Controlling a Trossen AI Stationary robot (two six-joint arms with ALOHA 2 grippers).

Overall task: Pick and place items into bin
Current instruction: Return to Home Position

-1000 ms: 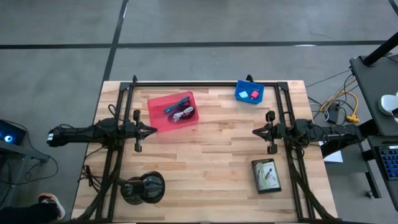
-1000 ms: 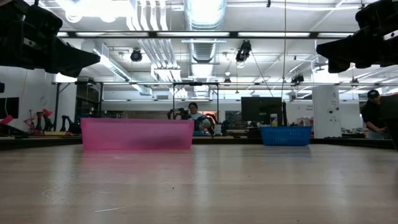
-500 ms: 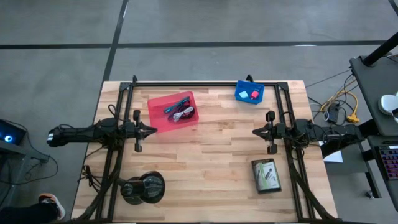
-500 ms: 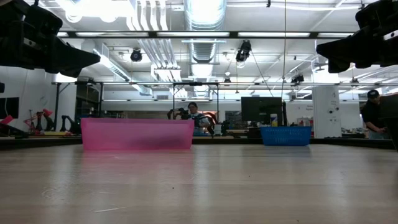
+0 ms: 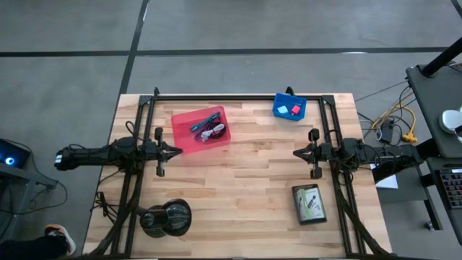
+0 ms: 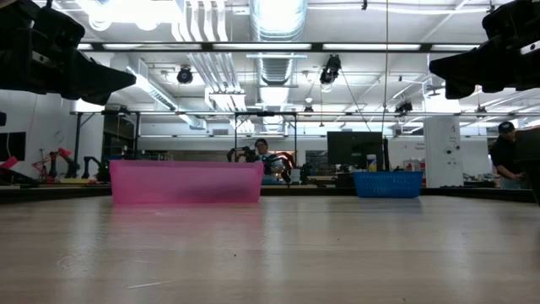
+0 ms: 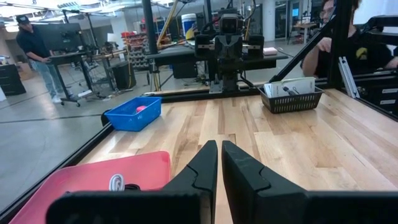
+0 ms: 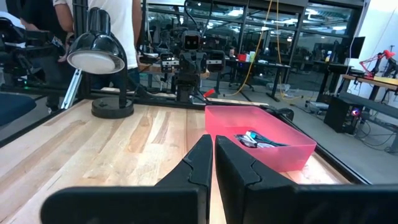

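Concrete floor (image 5: 72,58), grey and crossed by dark lines, is seen around the table (image 5: 245,180), whose top is laid in pale wooden planks and framed by black rails. Beyond it, in the low view, a workshop is shown with ceiling ducts, strip lights and benches; a person (image 6: 261,152) is seated far behind.

Both arms are held low and level at the table's sides, pointing toward each other. The left pincer (image 5: 178,152) is placed just beside the near edge of the pink bin (image 5: 184,141), its fingers pressed together on nothing. The right pincer (image 5: 295,152) is set well apart at the opposite side, likewise drawn together and empty.

In the pink bin, coiled cables (image 5: 208,128) are lain in a loose heap. A black lamp (image 5: 167,218) is stood near the left front corner. A black basket (image 5: 297,206) near the right front holds a green packet (image 5: 312,200); its print is too small to be read. In the blue bin (image 5: 276,108) at the far edge, a pink cube (image 5: 295,110) and a pale teal cube (image 5: 284,109) are lain side by side.
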